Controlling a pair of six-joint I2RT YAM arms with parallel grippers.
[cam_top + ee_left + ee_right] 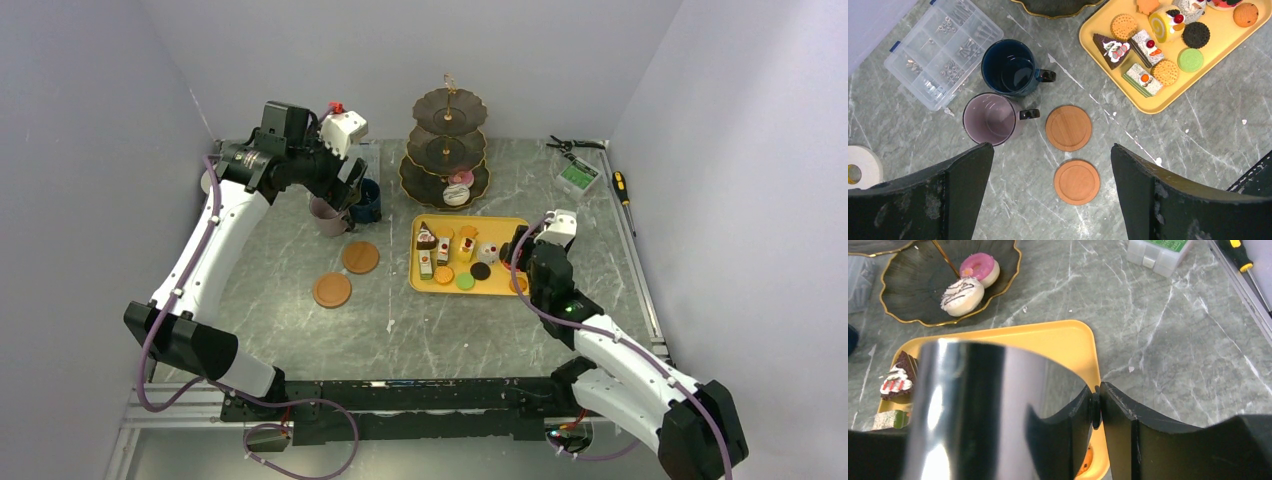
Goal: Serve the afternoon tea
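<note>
Dark gold-rimmed stand carries one pink donut, one white donut.

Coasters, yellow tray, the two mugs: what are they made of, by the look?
Coasters: probably wood or bamboo, matte; brown with faint grain and a raised rim.
Tray: smooth, even yellow, slight sheen; plastic or painted metal, can't tell which.
Mauve mug and navy mug: likely glazed ceramic; thick walls, soft gloss.

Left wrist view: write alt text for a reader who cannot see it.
An open claw hovers above two coasters on a marble table. Left of them stand a navy mug and a mauve mug, both empty; a yellow tray of cakes lies upper right.
</note>
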